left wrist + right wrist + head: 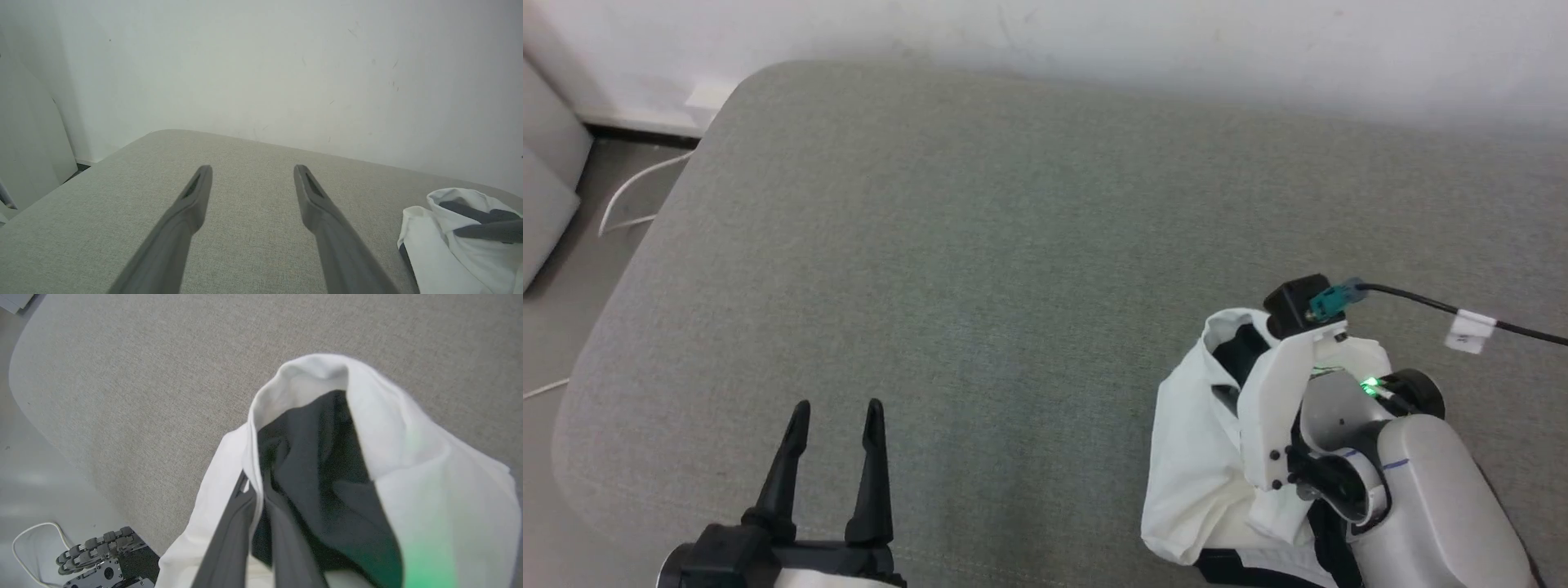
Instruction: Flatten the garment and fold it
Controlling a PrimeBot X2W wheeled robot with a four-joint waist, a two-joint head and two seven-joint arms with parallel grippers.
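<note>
The garment (1201, 457) is bunched into a white heap with dark cloth showing inside its folds, at the near right of the grey cushion (1013, 245). My right gripper (259, 490) is shut on it, with white fabric draped up and over the fingers. In the head view the pale right wrist (1307, 408) stands over the heap. My left gripper (837, 404) hovers open and holds nothing at the near left, well apart from the garment. In the left wrist view the open left gripper (252, 167) points at the wall, and the garment (433, 245) lies at the right edge.
The cushion's rounded edge (596, 359) drops to the floor on the left, where a white cable (637, 188) lies. A white wall (1094, 33) runs behind the cushion. A black cable with a white tag (1470, 331) trails right from the wrist camera.
</note>
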